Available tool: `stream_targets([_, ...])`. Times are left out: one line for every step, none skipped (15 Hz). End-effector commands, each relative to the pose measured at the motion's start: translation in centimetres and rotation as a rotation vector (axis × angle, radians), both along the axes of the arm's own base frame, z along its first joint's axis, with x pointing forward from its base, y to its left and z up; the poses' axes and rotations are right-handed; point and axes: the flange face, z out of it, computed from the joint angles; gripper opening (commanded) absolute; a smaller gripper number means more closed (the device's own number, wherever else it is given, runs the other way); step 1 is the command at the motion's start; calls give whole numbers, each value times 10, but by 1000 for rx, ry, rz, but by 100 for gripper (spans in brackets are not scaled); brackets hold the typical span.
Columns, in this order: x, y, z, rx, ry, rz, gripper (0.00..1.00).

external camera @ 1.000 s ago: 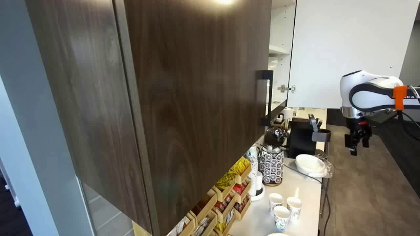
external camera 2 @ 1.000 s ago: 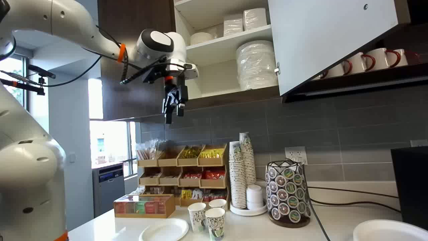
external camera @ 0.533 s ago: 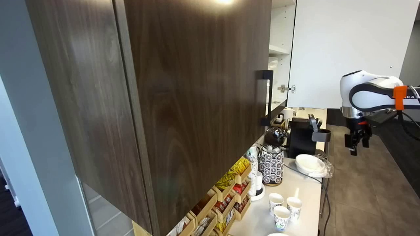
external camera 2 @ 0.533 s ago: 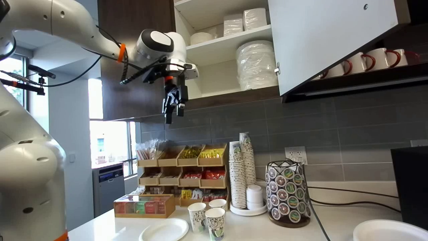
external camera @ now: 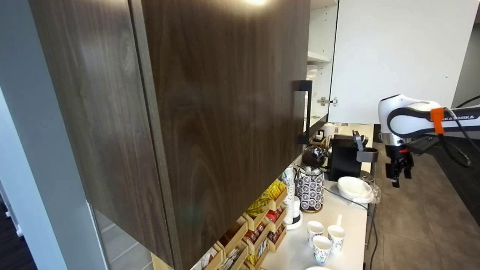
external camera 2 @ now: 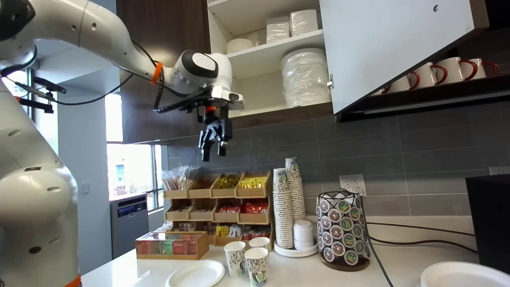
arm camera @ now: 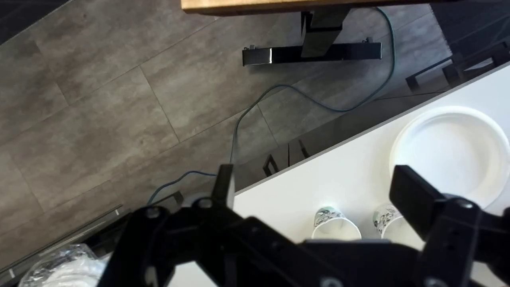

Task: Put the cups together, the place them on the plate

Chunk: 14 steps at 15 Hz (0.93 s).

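Cups (external camera 2: 257, 266), three: stood upright, grouped, on the table (external camera 2: 308, 276) in both exterior views; in the wrist view two showed, partly behind the claw (arm camera: 314, 179). Plate (external camera 2: 195, 274), one: lay just beside them; in an exterior view the plate (external camera: 317, 268) was cut to a sliver. Claw: raised, fingers (external camera 2: 206, 154) apart. Mugs (external camera 2: 450, 71): seen in an exterior view only, partly hidden by the door (external camera 2: 394, 44).

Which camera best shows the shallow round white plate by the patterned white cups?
The wrist view: it shows the plate from above, nearly whole, though a black gripper finger overlaps it. Both exterior views crop it, in an exterior view to a sliver.
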Motion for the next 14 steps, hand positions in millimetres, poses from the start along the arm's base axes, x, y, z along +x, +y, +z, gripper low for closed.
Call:
stream_targets([41,10,-65,63,10,90,100])
stream_targets([51,14,-81,67,5,113,100])
stream_targets([62,17,-95,60,-8,142,100])
stream_targets([71,21,-107,42,-22,166,100])
stream_targets([80,26,-119,38,-31,194,100])
stream_targets([87,30,-128,24,-43,213,100])
stream_targets([94,32,-138,24,-46,232,100])
stream_targets([84,28,-124,33,-46,189,100])
stream_targets([89,31,-133,32,-47,200,100])
stream_targets([92,33,-139,32,-43,206,100])
stream_targets([93,33,-141,32,-38,209,100])
stream_targets([94,33,-141,32,-39,210,100])
stream_targets([95,33,-140,32,-42,212,100])
stream_targets([95,33,-139,32,-43,213,100])
